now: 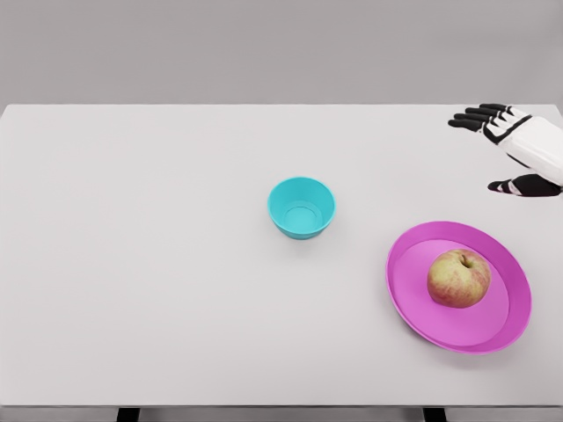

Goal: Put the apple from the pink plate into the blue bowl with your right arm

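1. Entering from the right edge of the head view, the right hand sits over the far right part of the white table. Only the hand and a short length of white forearm show.
2. Fingers are dark, extended and pointing left, lying loosely side by side. The thumb juts out separately on the near side, leaving a wide gap between it and the fingers.
3. Nothing sits in that gap. The hand is spread and grips no object; whether it rests on the tabletop or hovers above it cannot be told from this angle.
4. Apple, red-yellow with its stem dimple up, lies on the pink plate, slightly right of the plate's centre. It stands on the near side of the hand and well apart from it.
5. Pink plate occupies the near right area of the table, wholly on the surface and short of the near edge.
6. Blue bowl, turquoise in tone, stands upright around the table's middle, left of and farther than the plate. Bowl and plate do not touch, and bare tabletop shows between them.
7. Bowl interior shows only its own floor.
8. Left arm does not appear.
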Motion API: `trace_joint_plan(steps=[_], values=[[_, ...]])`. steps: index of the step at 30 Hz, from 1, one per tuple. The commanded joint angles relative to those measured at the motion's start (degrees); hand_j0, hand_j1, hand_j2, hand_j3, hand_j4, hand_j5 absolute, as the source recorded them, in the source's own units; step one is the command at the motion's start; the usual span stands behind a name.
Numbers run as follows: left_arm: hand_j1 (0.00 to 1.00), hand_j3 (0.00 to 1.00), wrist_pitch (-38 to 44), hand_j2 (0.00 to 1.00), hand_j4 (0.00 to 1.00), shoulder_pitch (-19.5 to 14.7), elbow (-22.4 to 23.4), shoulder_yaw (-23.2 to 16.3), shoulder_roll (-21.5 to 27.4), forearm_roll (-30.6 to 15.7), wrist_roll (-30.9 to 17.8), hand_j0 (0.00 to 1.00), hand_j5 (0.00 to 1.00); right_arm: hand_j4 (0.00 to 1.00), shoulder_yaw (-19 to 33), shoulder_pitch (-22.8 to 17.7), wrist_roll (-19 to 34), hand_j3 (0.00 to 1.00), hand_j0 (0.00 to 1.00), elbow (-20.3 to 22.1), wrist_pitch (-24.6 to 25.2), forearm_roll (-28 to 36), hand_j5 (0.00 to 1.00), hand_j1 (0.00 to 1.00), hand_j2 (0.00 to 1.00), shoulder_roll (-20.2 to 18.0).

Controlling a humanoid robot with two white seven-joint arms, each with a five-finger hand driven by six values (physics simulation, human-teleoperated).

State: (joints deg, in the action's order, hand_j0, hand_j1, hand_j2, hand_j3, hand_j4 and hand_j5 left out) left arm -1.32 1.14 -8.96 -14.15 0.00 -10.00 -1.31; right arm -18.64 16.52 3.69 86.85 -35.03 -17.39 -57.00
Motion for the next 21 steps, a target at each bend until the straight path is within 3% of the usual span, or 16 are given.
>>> trace_joint_plan(steps=[1,5,7,9,11,13,17,21], values=[[1.00,1.00,0.00,1.00,1.00,0.00,-0.01,0.00,0.00,-0.01,-0.01,1.00,1.00,1.00,-0.08,0.00,0.01,1.00,1.00,0.07,0.03,0.25,1.00,1.00,1.00,-0.13],[1.00,1.00,0.00,1.00,1.00,0.00,-0.01,0.00,0.00,-0.02,-0.01,1.00,1.00,1.00,0.10,0.00,-0.17,1.00,1.00,0.77,0.03,0.42,1.00,1.00,1.00,-2.32],[1.00,1.00,0.00,1.00,1.00,0.00,-0.01,0.00,0.00,-0.01,-0.01,1.00,1.00,1.00,0.01,-0.79,0.70,1.00,1.00,4.37,0.03,0.42,1.00,1.00,1.00,-4.52],[1.00,1.00,0.00,1.00,1.00,0.00,-0.01,0.00,0.00,-0.02,-0.01,1.00,1.00,1.00,0.18,-1.23,11.15,1.00,1.00,9.65,0.03,0.33,1.00,1.00,1.00,-6.98],[1.00,1.00,0.00,1.00,1.00,0.00,-0.01,0.00,0.00,-0.02,-0.01,1.00,1.00,1.00,0.80,-0.79,21.44,1.00,1.00,11.06,0.03,0.95,1.00,1.00,1.00,-6.98],[1.00,1.00,0.00,1.00,1.00,0.00,-0.01,0.00,0.00,-0.02,-0.01,1.00,1.00,1.00,1.15,-0.61,26.45,1.00,1.00,11.50,0.03,1.04,1.00,1.00,1.00,-6.90],[1.00,1.00,0.00,1.00,1.00,0.00,-0.01,0.00,0.00,-0.02,-0.01,1.00,1.00,1.00,1.15,-0.61,31.31,1.00,1.00,11.76,0.03,0.95,1.00,1.00,1.00,-6.98],[1.00,1.00,0.00,1.00,1.00,0.00,-0.01,0.00,0.00,-0.02,-0.01,1.00,1.00,1.00,0.80,-1.49,31.31,1.00,1.00,13.61,0.03,0.95,1.00,1.00,1.00,-7.51]])
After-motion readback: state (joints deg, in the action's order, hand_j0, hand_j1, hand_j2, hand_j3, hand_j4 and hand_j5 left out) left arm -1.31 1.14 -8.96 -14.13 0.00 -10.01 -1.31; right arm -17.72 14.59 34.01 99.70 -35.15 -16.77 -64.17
